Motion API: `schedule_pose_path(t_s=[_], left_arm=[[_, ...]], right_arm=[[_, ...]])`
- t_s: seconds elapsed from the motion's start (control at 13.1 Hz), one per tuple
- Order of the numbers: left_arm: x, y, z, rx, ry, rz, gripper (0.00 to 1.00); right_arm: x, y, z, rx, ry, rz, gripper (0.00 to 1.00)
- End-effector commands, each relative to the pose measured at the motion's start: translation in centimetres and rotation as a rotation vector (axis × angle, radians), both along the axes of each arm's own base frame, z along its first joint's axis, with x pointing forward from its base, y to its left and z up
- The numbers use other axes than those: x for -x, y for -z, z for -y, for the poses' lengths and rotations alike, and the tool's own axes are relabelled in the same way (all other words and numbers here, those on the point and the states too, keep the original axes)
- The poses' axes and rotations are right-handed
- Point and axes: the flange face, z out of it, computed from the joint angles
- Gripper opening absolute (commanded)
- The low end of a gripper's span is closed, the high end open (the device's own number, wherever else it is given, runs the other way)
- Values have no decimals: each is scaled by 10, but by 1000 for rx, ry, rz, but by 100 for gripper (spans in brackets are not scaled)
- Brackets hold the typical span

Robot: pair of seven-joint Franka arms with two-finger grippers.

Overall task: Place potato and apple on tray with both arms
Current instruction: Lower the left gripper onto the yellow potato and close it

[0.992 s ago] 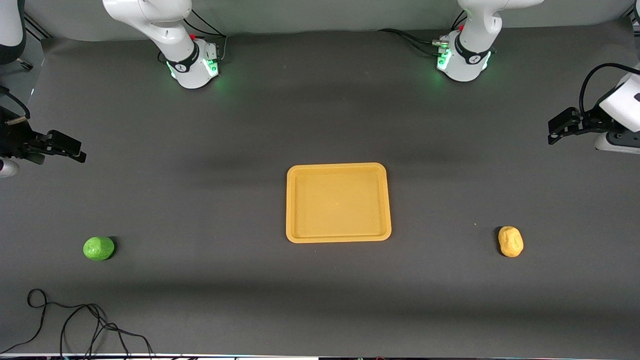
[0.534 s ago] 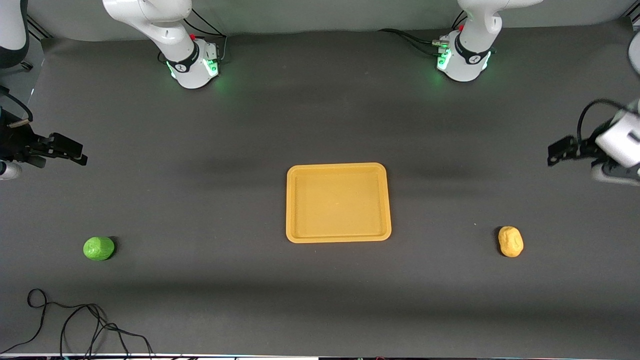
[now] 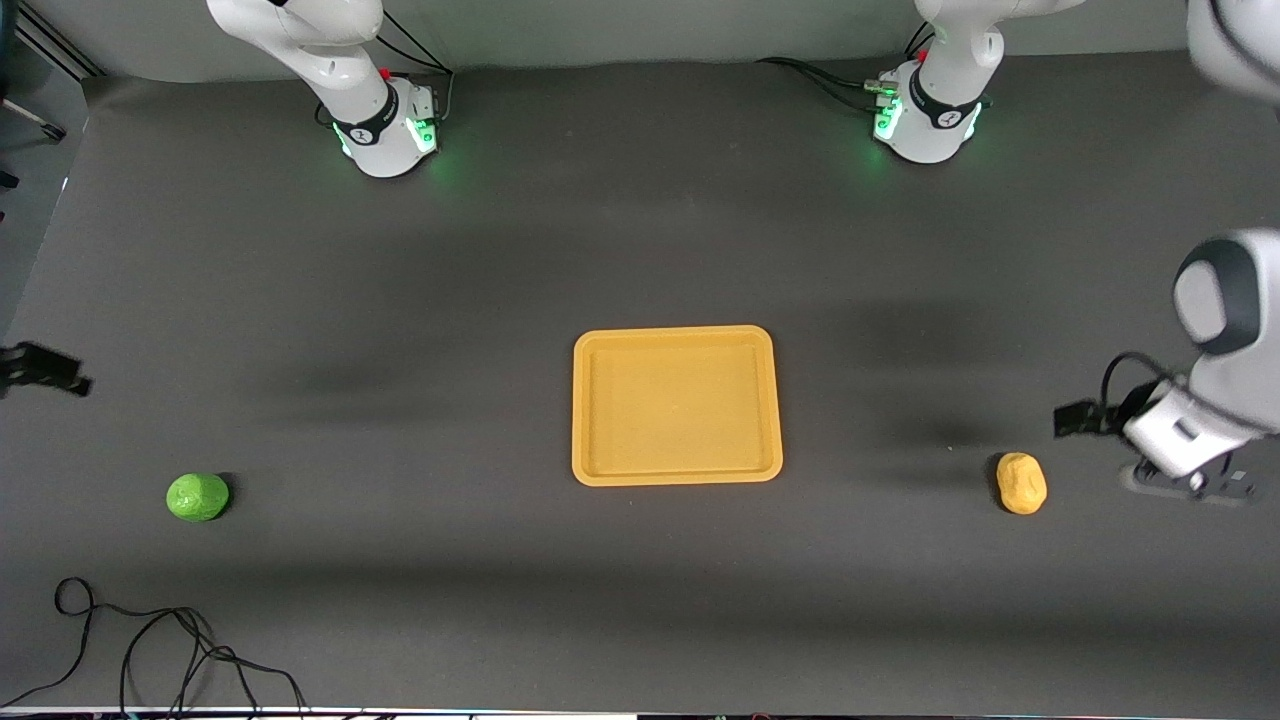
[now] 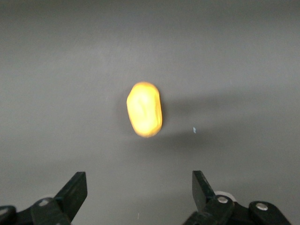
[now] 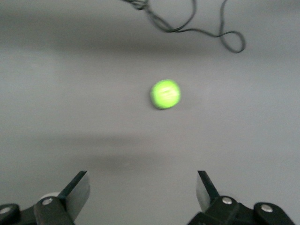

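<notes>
Your left gripper (image 4: 136,197) hangs with its fingers spread wide and empty, and the potato (image 4: 144,116) sits centred ahead of the gap in the left wrist view. In the front view that gripper (image 3: 1078,418) is up in the air near the potato (image 3: 1021,483), toward the left arm's end of the surface from the tray (image 3: 676,334). The potato lies well apart from the tray, about level with the tray's nearer edge. Its long axis runs roughly toward and away from the front camera, and in the wrist view it points along the line of approach, so the fingers look set to close across the narrow width. I judge you need only carry the gripper forward over it and then descend.

Your right gripper (image 5: 140,199) is likewise wide open and holding nothing, with the apple (image 5: 165,93) ahead of it and a little off the middle of the gap. In the front view it (image 3: 45,368) shows only at the picture's edge. The apple (image 3: 197,497) rests well apart from the tray toward the right arm's end, slightly nearer the front camera than the tray's nearer edge. A loose black cable (image 3: 150,640) lies nearer the camera than the apple. The tray holds nothing yet.
</notes>
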Motion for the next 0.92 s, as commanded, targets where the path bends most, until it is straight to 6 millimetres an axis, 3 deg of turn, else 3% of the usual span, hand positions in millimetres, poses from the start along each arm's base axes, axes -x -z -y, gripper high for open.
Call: schedule_pose_path(t_s=[0.0,0.15,0.38,0.46,0.53,0.61,0.76,0.84], left_arm=[[-40,45,-1,34,-1,-8,100],[-46,74,1,26,5,10,100],[-40,134,-10,62,-42,-32,100],[-37,138,-13,75,-58,-44,99],[-34,140,-6,77,-52,-68,91],[-31,146,-4,78,-54,-85,77],[-27,159,-3,74,-50,-107,53],[-29,151,-5,76,-52,-99,41]], right_arm=[[-36,-3,28,-29,-60,51,100],[-38,5,25,-35,-65,39,100],[-59,56,12,-62,-68,30,100],[-67,81,13,-70,-63,27,100],[-74,107,13,-75,-60,23,100],[-78,134,12,-79,-56,20,100],[-78,173,19,-59,-46,52,100],[-79,198,21,-50,-41,56,100]])
